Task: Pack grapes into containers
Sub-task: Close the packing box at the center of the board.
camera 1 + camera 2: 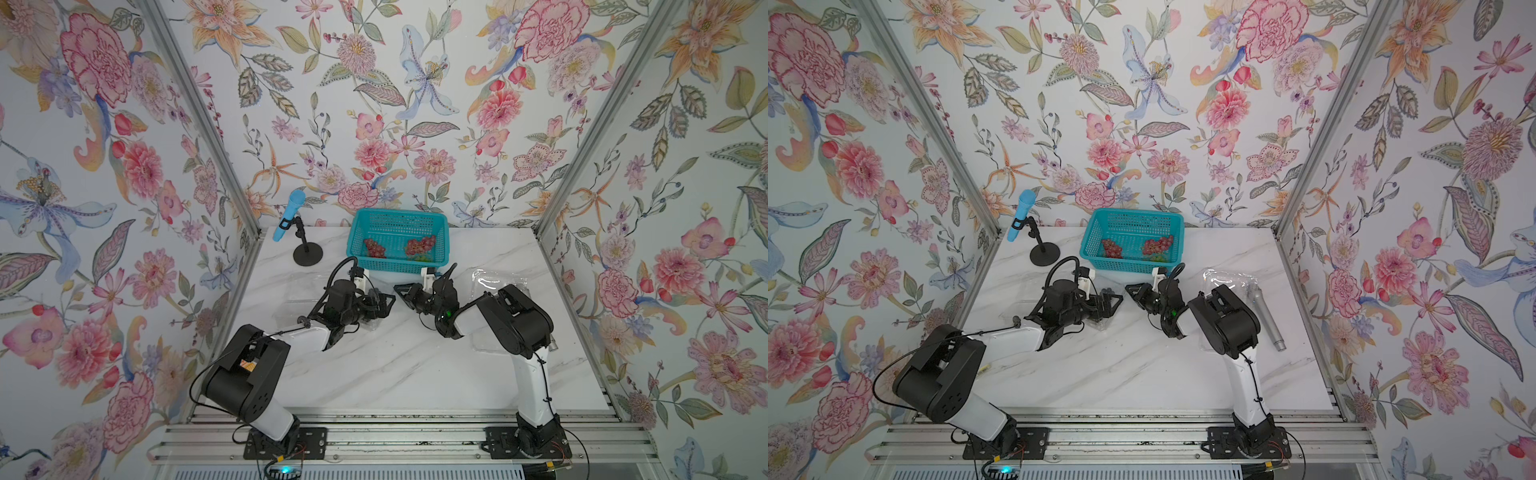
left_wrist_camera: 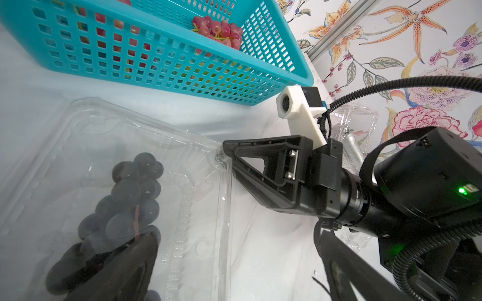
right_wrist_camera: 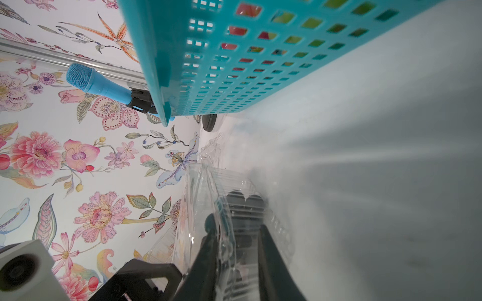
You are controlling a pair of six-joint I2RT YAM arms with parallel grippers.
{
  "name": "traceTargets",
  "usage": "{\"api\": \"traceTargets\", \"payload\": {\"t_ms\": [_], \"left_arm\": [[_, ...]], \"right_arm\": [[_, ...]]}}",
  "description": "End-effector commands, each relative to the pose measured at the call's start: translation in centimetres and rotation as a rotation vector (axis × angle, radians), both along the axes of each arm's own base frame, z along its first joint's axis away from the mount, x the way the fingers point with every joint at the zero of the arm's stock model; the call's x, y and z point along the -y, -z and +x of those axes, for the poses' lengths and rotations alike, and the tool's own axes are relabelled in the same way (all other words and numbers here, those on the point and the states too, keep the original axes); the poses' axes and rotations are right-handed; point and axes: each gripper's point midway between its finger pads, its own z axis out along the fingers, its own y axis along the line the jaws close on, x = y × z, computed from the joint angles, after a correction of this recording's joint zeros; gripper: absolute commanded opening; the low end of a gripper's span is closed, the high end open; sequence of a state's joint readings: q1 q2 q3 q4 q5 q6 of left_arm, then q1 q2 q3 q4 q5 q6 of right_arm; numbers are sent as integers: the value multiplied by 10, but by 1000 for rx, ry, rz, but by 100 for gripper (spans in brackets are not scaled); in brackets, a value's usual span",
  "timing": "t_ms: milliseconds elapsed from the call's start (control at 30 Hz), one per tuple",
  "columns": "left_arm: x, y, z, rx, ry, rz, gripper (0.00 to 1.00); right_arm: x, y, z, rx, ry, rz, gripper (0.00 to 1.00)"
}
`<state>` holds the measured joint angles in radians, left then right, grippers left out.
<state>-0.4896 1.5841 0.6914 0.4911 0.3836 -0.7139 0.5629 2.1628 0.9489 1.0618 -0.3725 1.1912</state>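
Glossy dark grapes (image 2: pixel 130 198) lie in a thin clear clamshell (image 2: pixel 206 198); left end effector (image 1: pixel 379 308) spread, right end effector (image 2: pixel 229 155) straddling its corner, grip unclear; perforated teal basket (image 2: pixel 156 65) upper left.

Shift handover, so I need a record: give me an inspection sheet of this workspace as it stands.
Surface: white marble-look table.
Job's things: red grapes in teal basket; dark grapes in clear container; second container at robot's right.
Clutter: blue microphone on stand; silver cylinder beside second container.
End effectors: left end effector open at dark grapes' container; right end effector straddles its rim, grip unclear.
Cables: black wrist cables arch above wrists.
Surroundings: floral walls, aluminium posts.
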Motion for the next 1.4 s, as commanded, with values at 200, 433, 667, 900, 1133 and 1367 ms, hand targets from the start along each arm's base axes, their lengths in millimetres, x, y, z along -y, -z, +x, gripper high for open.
{"api": "traceTargets", "payload": {"t_ms": [200, 433, 667, 900, 1133, 1367], "left_arm": [[-8, 18, -10, -44, -13, 54, 100], [-9, 20, -10, -46, -14, 67, 100], [-11, 9, -10, -20, -19, 59, 100], [-12, 12, -11, -23, -19, 65, 100], [-12, 14, -11, -25, -19, 67, 100], [-11, 6, -7, -3, -14, 82, 100]], "right_arm": [[-6, 10, -6, -15, 8, 15, 16], [-7, 14, -11, -21, 6, 8, 12], [-5, 16, -14, -16, 9, -9, 10], [-3, 18, -17, -16, 9, -24, 9], [0, 20, -21, -12, 8, -45, 6], [5, 15, -21, 5, 7, -58, 9]]}}
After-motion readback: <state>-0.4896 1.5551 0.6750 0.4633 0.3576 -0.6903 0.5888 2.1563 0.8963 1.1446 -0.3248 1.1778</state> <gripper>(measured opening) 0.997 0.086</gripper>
